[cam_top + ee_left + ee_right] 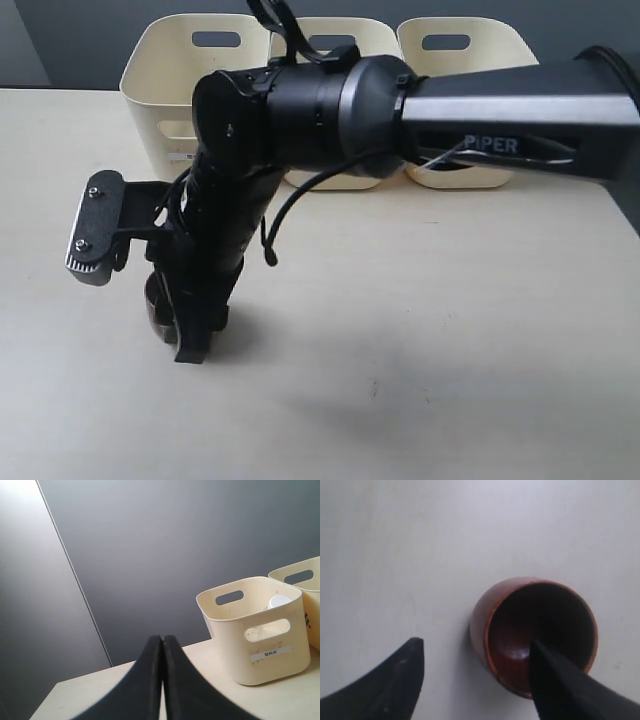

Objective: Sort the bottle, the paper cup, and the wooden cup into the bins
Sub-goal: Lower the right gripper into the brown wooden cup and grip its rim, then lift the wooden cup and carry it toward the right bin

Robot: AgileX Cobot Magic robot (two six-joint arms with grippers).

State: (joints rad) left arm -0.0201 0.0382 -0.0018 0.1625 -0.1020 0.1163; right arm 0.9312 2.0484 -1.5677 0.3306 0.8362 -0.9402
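Note:
The wooden cup (535,630) stands upright on the table, glossy reddish-brown, seen from above in the right wrist view. My right gripper (475,644) is open above its rim. One finger (560,680) is above the cup's opening and the other finger (395,680) is outside over the table. In the exterior view the right gripper (190,340) points down at the left, mostly hiding the wooden cup (155,305). My left gripper (162,637) is shut on nothing. The bottle's white cap (279,601) shows inside the nearest bin (260,665). The paper cup is out of view.
Three cream bins stand in a row at the back of the table: left (165,75), middle (330,30), right (470,50). The right arm (500,110) stretches across in front of them. A dark wall (175,540) rises behind the table.

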